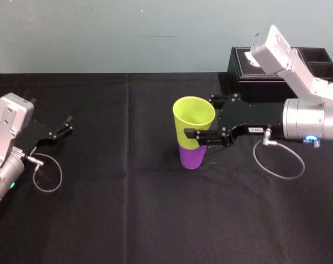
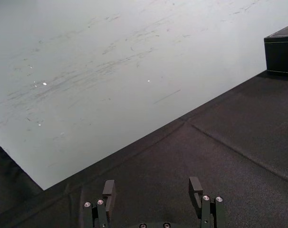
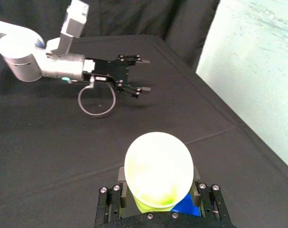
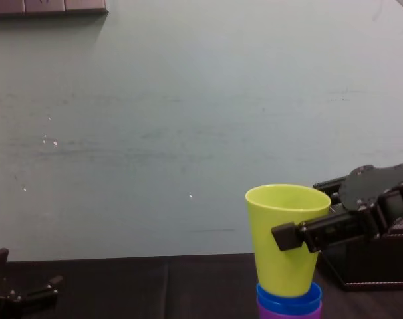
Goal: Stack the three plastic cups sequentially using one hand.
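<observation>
A black cloth covers the bench. Near the left edge, the left gripper rests parked just above the cloth, well apart from the cups, its jaws released with a clear gap between them.

Right of centre, the purple and blue cups stand upright as one stack. The purple cup sits on the cloth at the bottom. The blue cup is nested inside it, showing only its rim as a thin band. The yellow-green cup is held just above the blue one, its mouth open upward.

The right gripper reaches in from the right, jaws grasping the yellow-green cup at mid-height, one finger on each side.

Behind the right arm, a black box sits at the bench's far edge. A pale green wall rises beyond.
</observation>
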{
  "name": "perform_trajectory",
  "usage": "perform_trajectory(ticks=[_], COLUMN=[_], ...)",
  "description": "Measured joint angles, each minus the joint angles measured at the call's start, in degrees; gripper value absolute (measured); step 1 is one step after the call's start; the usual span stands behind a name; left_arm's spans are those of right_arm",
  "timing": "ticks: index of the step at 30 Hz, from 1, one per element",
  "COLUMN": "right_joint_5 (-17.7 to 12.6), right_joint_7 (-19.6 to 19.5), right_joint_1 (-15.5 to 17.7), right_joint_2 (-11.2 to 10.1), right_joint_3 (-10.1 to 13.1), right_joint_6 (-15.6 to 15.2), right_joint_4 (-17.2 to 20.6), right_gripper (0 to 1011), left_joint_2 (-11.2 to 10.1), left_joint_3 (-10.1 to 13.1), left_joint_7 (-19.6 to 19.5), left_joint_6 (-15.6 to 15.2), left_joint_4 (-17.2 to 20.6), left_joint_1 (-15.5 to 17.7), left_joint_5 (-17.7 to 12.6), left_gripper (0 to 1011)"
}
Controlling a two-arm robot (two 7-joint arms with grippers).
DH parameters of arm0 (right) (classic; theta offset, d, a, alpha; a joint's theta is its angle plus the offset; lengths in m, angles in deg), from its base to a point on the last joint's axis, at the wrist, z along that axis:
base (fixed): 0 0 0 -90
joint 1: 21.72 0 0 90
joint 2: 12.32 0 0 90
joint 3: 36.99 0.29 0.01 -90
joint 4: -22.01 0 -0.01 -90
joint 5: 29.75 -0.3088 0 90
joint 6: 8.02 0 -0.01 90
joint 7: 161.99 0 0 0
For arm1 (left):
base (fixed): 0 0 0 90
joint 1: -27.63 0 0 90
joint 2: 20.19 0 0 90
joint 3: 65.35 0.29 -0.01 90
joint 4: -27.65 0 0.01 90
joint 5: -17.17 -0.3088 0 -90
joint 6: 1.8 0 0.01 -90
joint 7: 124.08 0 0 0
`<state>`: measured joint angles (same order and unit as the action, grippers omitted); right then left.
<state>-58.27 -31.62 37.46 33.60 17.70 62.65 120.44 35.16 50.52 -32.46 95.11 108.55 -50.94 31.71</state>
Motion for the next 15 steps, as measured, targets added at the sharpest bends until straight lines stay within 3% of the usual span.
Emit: perform_trajectory(ticks=[15], right_joint_5=[1.4], right_joint_7=[-1.0], right_joint_1=[-3.0], right_joint_2=[1.8], right_joint_3=[-1.1], right_joint_6=[-1.1], right_joint_4=[-4.1], right_gripper=[734], left_joint_2=[0.0], left_joint_3=[0.0], left_joint_7=[0.0], left_joint_6=[0.0], left_joint_4=[0.0], left_joint_1=[0.0], left_joint_5=[0.0], left_gripper=[1011])
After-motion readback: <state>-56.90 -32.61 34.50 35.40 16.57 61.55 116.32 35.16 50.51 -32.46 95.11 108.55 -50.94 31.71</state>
